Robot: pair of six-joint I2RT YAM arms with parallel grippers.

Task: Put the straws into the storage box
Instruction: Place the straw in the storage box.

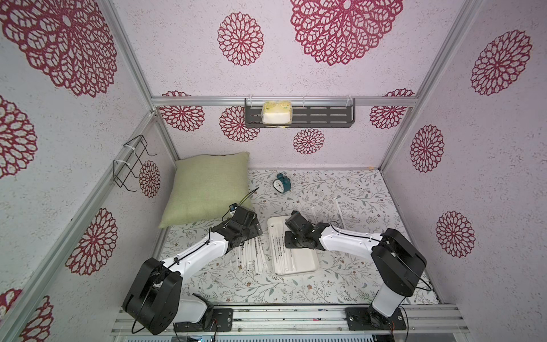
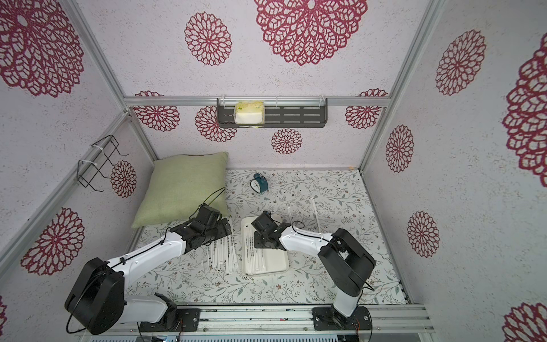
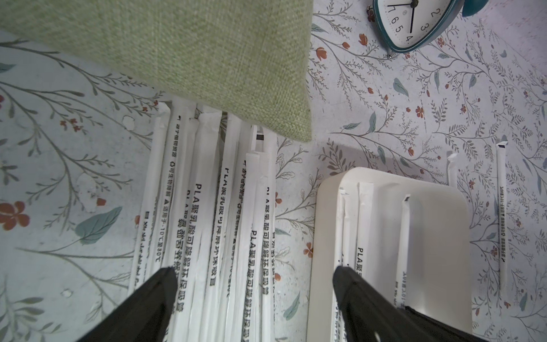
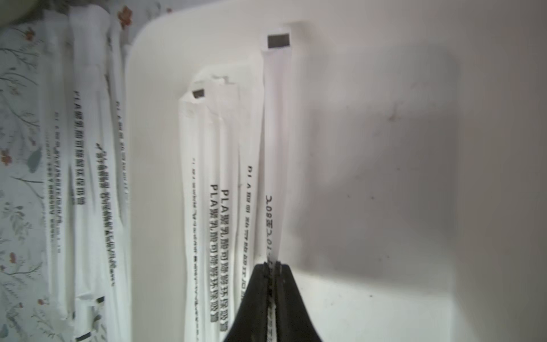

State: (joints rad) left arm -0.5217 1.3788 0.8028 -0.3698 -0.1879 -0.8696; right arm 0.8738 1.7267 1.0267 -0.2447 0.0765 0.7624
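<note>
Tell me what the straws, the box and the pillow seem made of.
The straws: matte white paper wrappers, creased with torn ends. The box: probably plastic, smooth off-white, rounded moulded corners. The pillow: woven green fabric, coarse visible weave.

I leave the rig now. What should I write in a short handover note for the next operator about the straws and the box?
Left gripper: open, empty, above the pile of straws on the table beside the storage box.
Right gripper: shut on one straw, over the box.
Done: a few straws lie in the box.
To do: release the held one, move the pile, then two loose straws on the box's other side.
</note>
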